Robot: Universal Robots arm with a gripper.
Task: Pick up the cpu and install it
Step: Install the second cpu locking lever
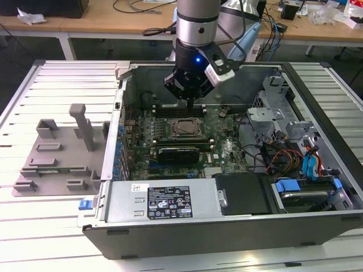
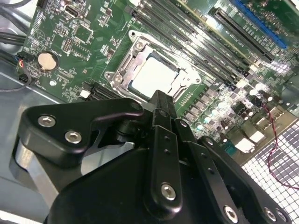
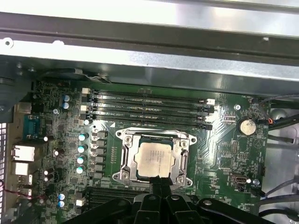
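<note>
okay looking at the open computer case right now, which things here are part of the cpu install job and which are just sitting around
Part of the job:
- cpu, lying in the socket frame
- gripper, just above the socket's edge, holding nothing
- motherboard

Just sitting around:
- grey plastic tray, outside the case on the exterior view's left
- memory slots
- coin battery
- drive cables

The arm comes straight down from the top centre of the exterior view, its grey wrist segment vertical and a blue light lit on the black head below it. The gripper (image 1: 188, 103) points downward just above mid-frame, its black fingers (image 2: 161, 122) drawn together to a narrow tip with nothing between them.
</note>
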